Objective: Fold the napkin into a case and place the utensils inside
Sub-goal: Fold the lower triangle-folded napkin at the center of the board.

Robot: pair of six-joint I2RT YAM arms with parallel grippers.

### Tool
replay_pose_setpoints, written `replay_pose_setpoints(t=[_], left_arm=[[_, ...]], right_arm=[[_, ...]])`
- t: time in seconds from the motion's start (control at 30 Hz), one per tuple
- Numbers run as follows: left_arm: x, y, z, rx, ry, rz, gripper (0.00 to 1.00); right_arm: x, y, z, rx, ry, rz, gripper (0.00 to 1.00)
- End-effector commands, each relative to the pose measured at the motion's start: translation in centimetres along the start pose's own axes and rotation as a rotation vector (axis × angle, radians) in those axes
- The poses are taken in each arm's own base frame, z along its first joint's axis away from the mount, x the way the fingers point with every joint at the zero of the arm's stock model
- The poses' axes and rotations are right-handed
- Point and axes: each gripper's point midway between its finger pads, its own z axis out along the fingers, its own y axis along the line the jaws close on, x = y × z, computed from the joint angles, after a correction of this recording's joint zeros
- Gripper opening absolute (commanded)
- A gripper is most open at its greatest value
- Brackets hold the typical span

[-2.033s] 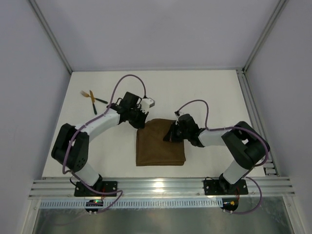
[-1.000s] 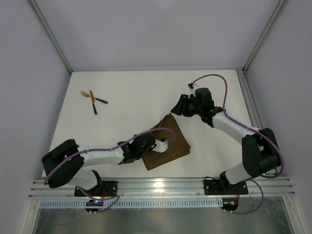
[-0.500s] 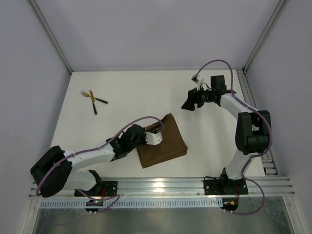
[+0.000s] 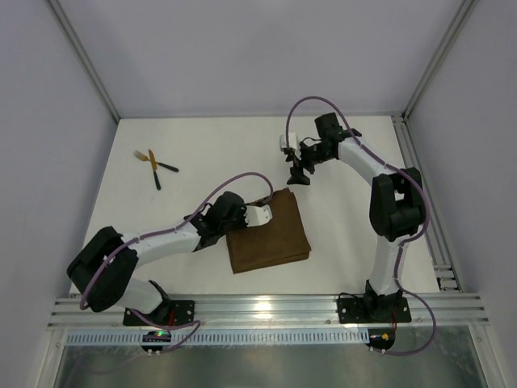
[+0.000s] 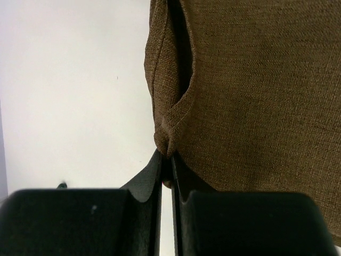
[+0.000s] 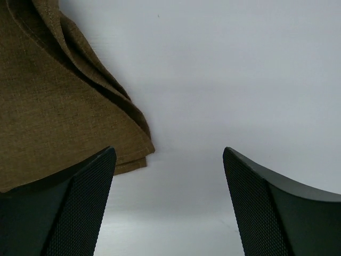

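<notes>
The brown napkin (image 4: 273,236) lies folded into a rough square in the middle of the table, with layered edges at its far corner (image 6: 48,101). My left gripper (image 4: 245,224) is shut on a bunched corner of the cloth's left edge (image 5: 169,140); the fingertips (image 5: 154,165) pinch it tight. My right gripper (image 4: 297,173) hovers open just beyond the napkin's far corner, with a corner of the napkin and bare table showing between its fingers (image 6: 168,160). The utensils (image 4: 154,166), gold heads on thin black handles, lie crossed at the far left, away from both grippers.
White walls and metal frame posts (image 4: 85,69) enclose the table. A rail (image 4: 258,311) runs along the near edge by the arm bases. The right arm's purple cable (image 4: 303,109) loops above its wrist.
The right gripper has risen and moved from the napkin's right side to just beyond the napkin's far corner and opened wide. The left gripper kept its hold and shifted the cloth slightly.
</notes>
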Motion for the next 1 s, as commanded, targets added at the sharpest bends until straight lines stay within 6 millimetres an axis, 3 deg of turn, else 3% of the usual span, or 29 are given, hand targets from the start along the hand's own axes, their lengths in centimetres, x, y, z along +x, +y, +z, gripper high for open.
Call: replay_pose_setpoints(t=[0.0,0.03,0.07,0.13,0.2,0.33,0.43,0.5,0.57,0.8,0.97], left_arm=[[-2.1,1.4,0.2,-0.009,-0.046,-0.055,0.00],[-2.5,1.5,0.2,-0.006,-0.055,-0.065,0.00],[-2.1,1.2,0.2,0.008,-0.038,-0.069,0.00],[-2.6,1.3,0.0,0.010,-0.045,-0.092,0.00],[-3.0,1.3,0.0,0.022,-0.052,-0.099,0.00],[-3.1,1.0,0.2,0.040,-0.057,-0.095,0.00],[-3.1,0.8,0.4,0.045,-0.059,-0.087,0.00],[-3.2,0.8,0.4,0.046,-0.066,-0.087,0.00],[-3.4,0.9,0.4,0.042,-0.070,-0.089,0.00],[-3.5,1.0,0.5,0.035,-0.080,-0.099,0.00],[-3.3,1.0,0.4,0.032,-0.076,-0.096,0.00]], right_arm=[[0.6,-0.2,1.8,-0.099,0.074,-0.122,0.86],[0.7,-0.4,2.1,-0.109,0.086,-0.116,0.86],[2.4,-0.3,2.9,-0.141,0.127,-0.063,0.86],[2.3,-0.1,2.3,-0.188,0.174,-0.003,0.86],[4.1,1.7,2.2,-0.246,0.236,0.062,0.86],[5.1,4.1,2.0,-0.259,0.292,0.124,0.87],[6.1,3.7,2.8,-0.209,0.354,0.155,0.87],[5.7,2.3,3.4,-0.162,0.345,0.184,0.87],[5.5,2.3,4.2,-0.184,0.339,0.233,0.87],[7.8,3.6,6.3,-0.216,0.434,0.251,0.87],[8.8,4.3,6.3,-0.231,0.466,0.273,0.83]])
